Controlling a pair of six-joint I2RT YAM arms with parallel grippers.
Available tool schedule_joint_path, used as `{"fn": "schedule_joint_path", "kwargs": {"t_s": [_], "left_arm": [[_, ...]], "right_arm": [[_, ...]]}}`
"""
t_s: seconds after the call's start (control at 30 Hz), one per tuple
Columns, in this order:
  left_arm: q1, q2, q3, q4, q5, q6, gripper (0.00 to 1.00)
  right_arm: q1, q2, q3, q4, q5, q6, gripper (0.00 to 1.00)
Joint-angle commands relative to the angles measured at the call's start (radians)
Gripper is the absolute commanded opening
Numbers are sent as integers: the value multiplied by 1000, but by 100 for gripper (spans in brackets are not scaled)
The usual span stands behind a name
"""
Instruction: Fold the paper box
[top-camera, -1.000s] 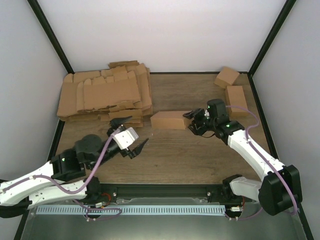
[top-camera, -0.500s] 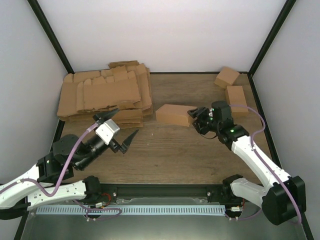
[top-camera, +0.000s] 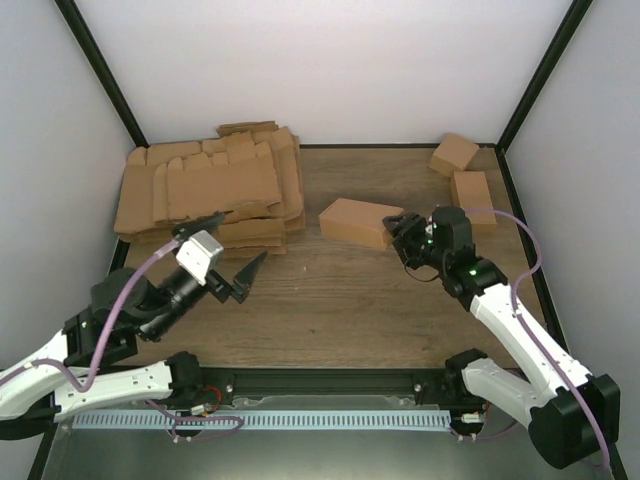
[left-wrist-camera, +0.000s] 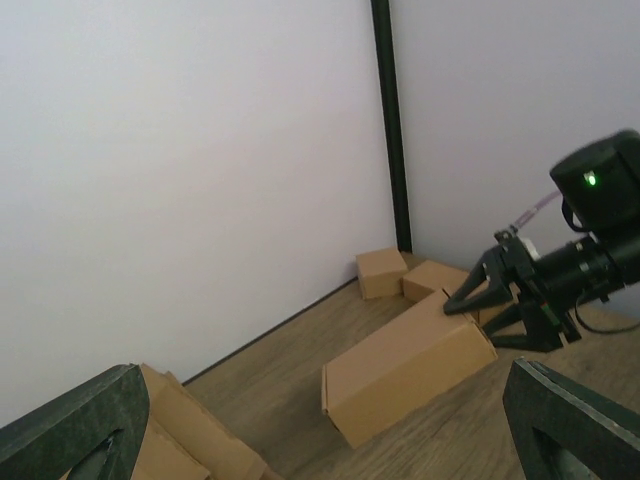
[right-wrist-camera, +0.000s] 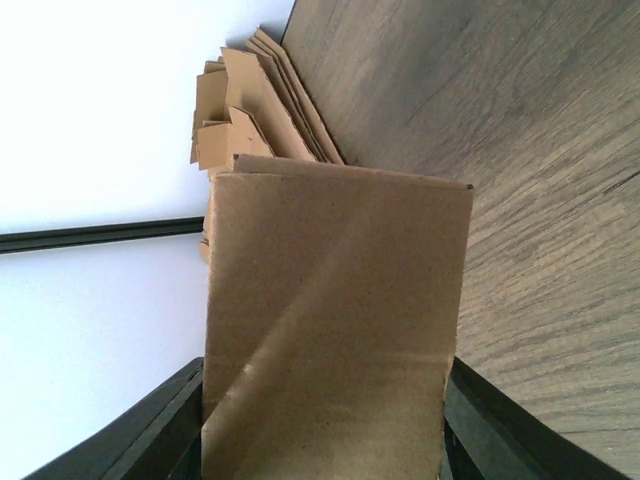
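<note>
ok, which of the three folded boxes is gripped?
The paper box mid-table, its end in the right gripper; the other two boxes sit free in the far right corner.

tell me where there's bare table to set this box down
Biggest bare patch: the near middle of the table, between the left gripper and the right gripper holding the paper box. Also free: the far strip between the pile of blanks and the two small boxes. Crowded: far left and the far right corner.
</note>
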Motion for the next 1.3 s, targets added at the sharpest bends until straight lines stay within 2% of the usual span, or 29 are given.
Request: {"fn": "schedule_joint_path", "kwargs": {"t_s": [0.0, 0.33, 0.8, 1.1, 1.27], "left_arm": [[-6, -36, 67, -1, -16, -25, 100], [-5, -41, 77, 14, -1, -23, 100], [-5, -30, 70, -12, -116, -97, 100], [-4, -39, 82, -19, -83, -73, 100], [-5, -53, 72, -13, -77, -78, 100]], "right_arm": [[-10, -40, -18, 44, 50, -24, 41], [-13, -40, -29, 75, 60, -64, 37], [-68, -33, -45, 205, -10, -150, 35], [-78, -70, -69, 252, 6, -185, 34], [-134, -87, -76, 267, -4, -197, 33]]}}
